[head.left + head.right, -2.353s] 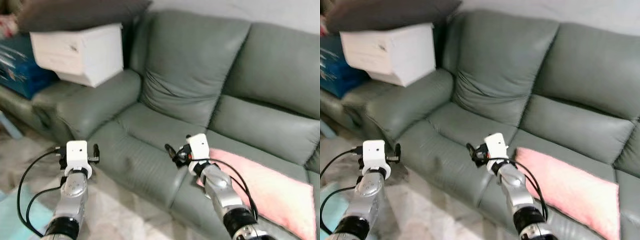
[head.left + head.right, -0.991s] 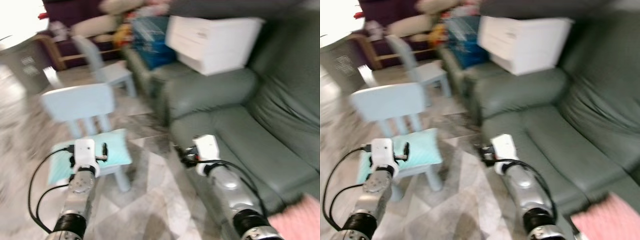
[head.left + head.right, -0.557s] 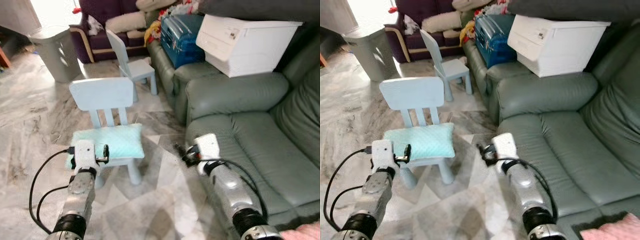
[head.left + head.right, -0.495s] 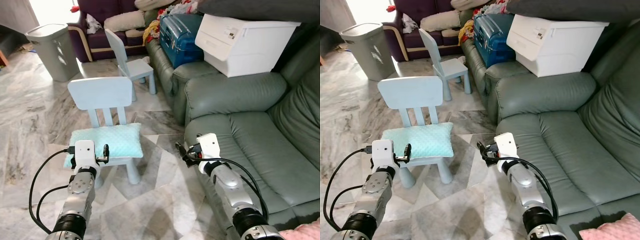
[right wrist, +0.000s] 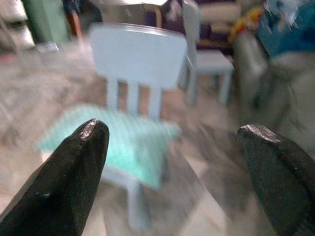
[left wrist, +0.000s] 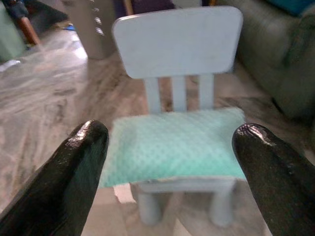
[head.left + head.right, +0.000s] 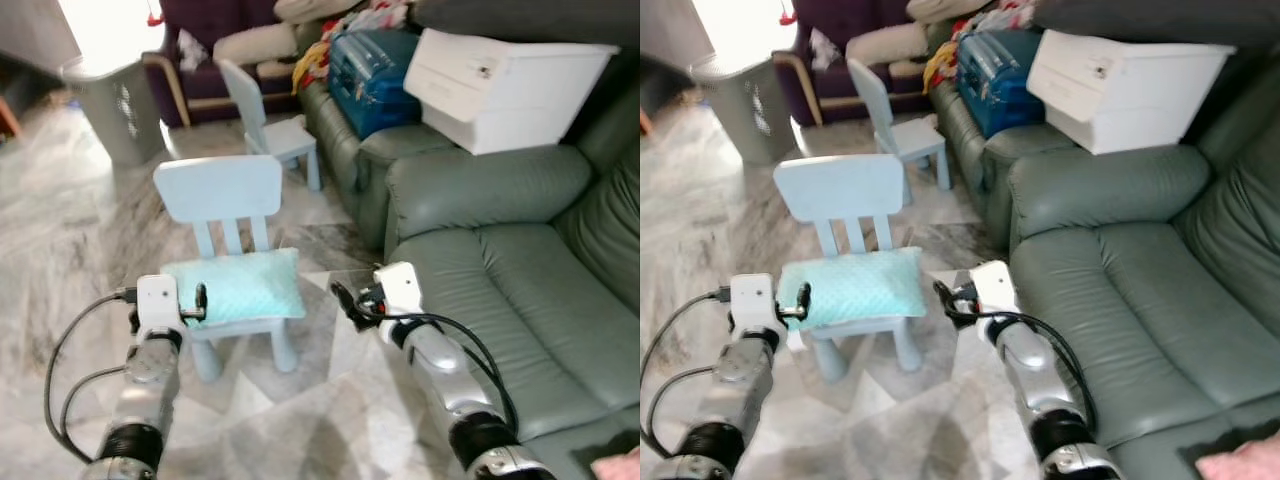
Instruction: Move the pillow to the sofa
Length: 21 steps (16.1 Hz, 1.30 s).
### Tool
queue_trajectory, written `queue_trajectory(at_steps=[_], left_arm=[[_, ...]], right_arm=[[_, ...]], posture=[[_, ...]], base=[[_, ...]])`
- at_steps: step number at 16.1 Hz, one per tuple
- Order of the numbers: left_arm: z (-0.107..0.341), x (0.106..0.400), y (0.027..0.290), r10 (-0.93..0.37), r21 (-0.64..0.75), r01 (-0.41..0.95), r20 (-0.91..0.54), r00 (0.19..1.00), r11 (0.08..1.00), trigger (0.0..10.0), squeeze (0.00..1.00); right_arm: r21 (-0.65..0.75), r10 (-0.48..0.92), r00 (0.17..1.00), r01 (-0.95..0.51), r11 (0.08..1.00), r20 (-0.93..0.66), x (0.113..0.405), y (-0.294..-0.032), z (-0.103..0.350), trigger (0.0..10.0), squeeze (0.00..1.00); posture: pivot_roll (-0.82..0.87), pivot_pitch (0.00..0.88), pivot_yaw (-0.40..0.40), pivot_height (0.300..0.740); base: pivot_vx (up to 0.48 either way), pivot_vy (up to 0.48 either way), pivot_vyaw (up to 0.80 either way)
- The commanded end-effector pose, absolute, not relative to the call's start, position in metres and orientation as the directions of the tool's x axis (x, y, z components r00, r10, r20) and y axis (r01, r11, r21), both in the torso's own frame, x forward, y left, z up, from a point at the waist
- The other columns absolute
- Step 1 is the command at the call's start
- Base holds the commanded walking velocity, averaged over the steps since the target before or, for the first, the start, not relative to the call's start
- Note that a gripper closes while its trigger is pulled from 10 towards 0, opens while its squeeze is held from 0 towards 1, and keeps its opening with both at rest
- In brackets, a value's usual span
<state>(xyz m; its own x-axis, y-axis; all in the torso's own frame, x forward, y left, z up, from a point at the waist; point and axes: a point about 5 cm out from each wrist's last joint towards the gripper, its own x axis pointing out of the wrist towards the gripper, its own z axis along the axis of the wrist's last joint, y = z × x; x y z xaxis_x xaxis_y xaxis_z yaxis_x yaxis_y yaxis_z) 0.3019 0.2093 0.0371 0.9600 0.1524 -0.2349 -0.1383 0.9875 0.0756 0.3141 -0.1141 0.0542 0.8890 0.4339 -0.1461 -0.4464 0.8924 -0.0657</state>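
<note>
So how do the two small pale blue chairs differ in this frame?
The near chair carries a mint green pillow on its seat; the far chair has a bare seat. The near chair stands just ahead of both grippers, left and right, with its backrest on the side away from the robot; the far chair stands farther off beside the green sofa, its backrest turned sideways. Both share one pale blue, slatted design.
</note>
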Motion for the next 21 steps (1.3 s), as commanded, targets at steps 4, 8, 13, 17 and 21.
queue_trajectory(at_steps=[4,8,13,17,21], left_arm=[[0.037,0.302,0.216,0.161,0.092,-0.142,-0.249,0.955,0.986,10.0,0.0],[0.039,0.303,0.215,0.151,0.101,-0.131,-0.235,0.96,0.986,10.0,0.0],[0.049,0.308,0.214,0.144,0.103,-0.129,-0.164,0.976,0.986,10.0,0.0],[0.047,0.307,0.214,0.152,0.084,-0.139,-0.181,0.972,0.987,10.0,0.0],[0.045,0.306,0.214,0.141,0.059,-0.132,-0.189,0.972,0.989,10.0,0.0]], right_arm=[[-0.054,0.431,0.894,-0.44,0.896,-0.124,0.317,-0.11,0.059,10.0,0.0],[-0.055,0.427,0.896,-0.436,0.898,-0.124,0.317,-0.111,0.059,10.0,0.0],[-0.052,0.427,0.896,-0.435,0.899,-0.119,0.317,-0.11,0.059,10.0,0.0],[-0.065,0.435,0.893,-0.444,0.894,-0.116,0.316,-0.108,0.059,10.0,0.0],[-0.057,0.435,0.893,-0.443,0.895,-0.118,0.316,-0.108,0.058,10.0,0.0]], posture=[[-0.09,0.0,0.026,0.74],[-0.09,0.0,0.028,0.74],[-0.09,0.0,0.033,0.74],[-0.09,0.0,0.033,0.74],[-0.08,0.0,0.031,0.74]], base=[[0.0,0.48,0.0],[0.0,0.35,0.0],[0.0,0.0,0.0],[0.0,0.0,0.0],[0.0,0.0,0.26]])
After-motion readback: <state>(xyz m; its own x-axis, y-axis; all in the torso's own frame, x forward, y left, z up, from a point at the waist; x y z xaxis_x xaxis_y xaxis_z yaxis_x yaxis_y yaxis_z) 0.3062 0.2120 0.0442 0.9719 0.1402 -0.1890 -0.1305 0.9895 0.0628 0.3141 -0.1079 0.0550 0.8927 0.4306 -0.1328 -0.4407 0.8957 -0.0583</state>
